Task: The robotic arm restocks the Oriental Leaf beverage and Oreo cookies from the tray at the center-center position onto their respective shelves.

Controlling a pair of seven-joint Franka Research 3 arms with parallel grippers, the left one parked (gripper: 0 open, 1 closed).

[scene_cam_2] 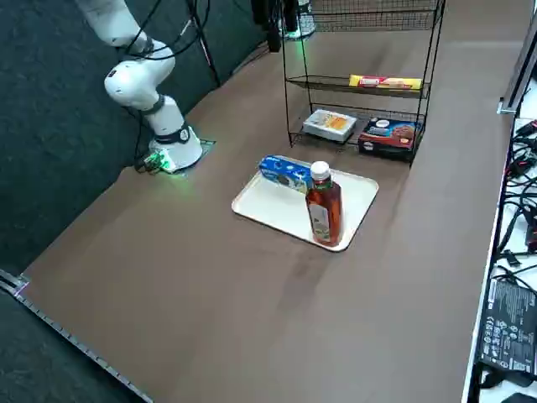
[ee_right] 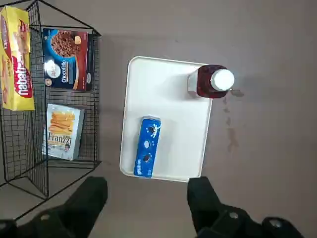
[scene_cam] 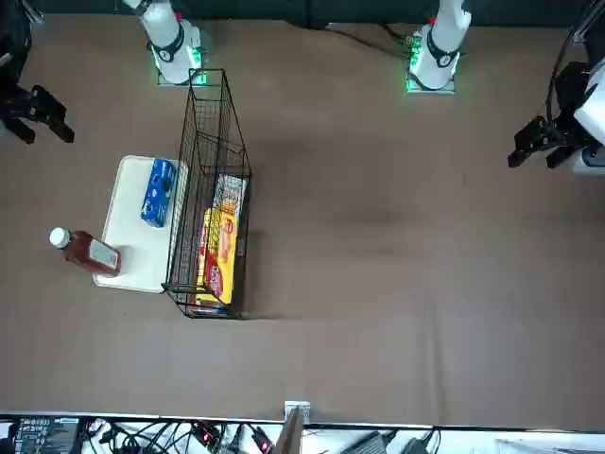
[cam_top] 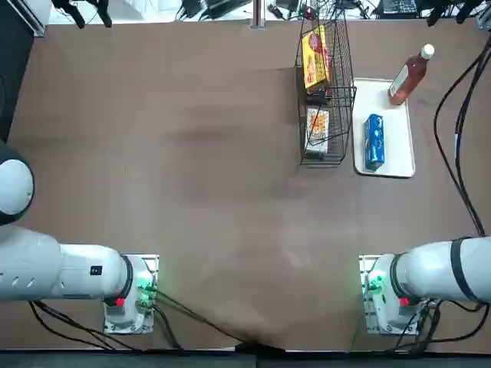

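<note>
Holding the right gripper (scene_cam: 36, 113), fingers (ee_right: 91, 196) spread apart, at eleven o'clock from the Oriental Leaf bottle (scene_cam: 87, 252) in front view.

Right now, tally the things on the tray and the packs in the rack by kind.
Bottle: 1
Blue cookie pack: 1
Yellow-and-red pack: 1
Dark box: 1
Franzini box: 1
Total: 5
</note>
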